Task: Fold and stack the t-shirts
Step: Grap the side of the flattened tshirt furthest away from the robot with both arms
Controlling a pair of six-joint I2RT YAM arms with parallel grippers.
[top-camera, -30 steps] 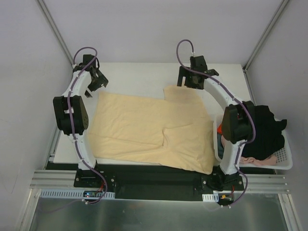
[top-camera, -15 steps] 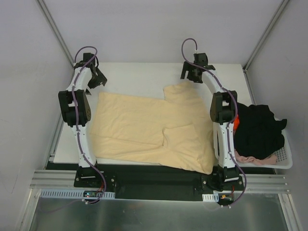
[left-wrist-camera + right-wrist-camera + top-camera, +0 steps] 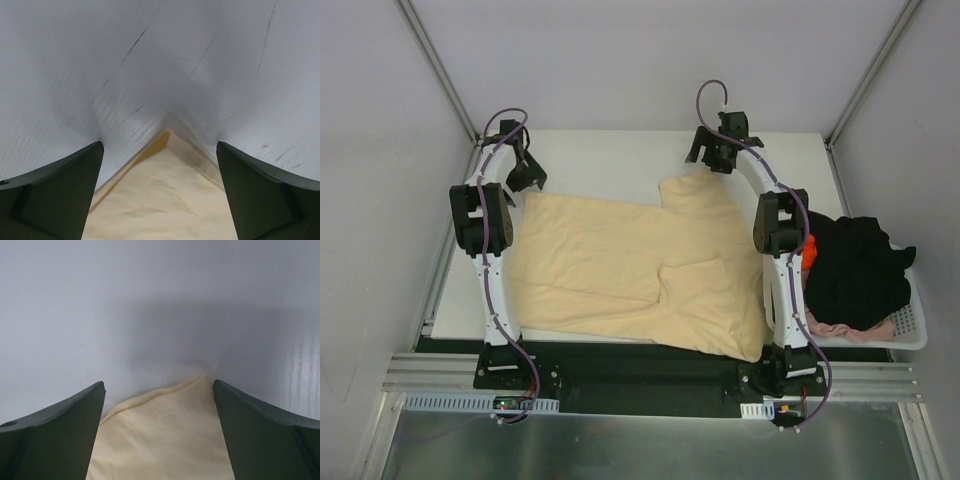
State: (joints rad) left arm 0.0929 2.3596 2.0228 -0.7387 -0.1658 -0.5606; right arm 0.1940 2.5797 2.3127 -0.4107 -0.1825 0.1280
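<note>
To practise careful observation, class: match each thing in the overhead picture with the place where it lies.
Things:
1 large pale peach-yellow cloth t-shirt
2 black cloth t-shirt
3 pinkish cloth t-shirt
4 white plastic lattice basket

Places:
A heaped in the basket's middle
B at the right side of the view
C spread on the white table
D peeking out at the basket's near edge

Pairs: 1-C, 2-A, 3-D, 4-B

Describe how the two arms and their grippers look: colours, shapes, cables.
The left arm and the right arm have slim white links between bulky black joint housings. A thin purple cable runs along each arm and loops free near the wrist. The left gripper and right gripper are black. Up close, their fingers are dark, flat wedges. No markings show.
</note>
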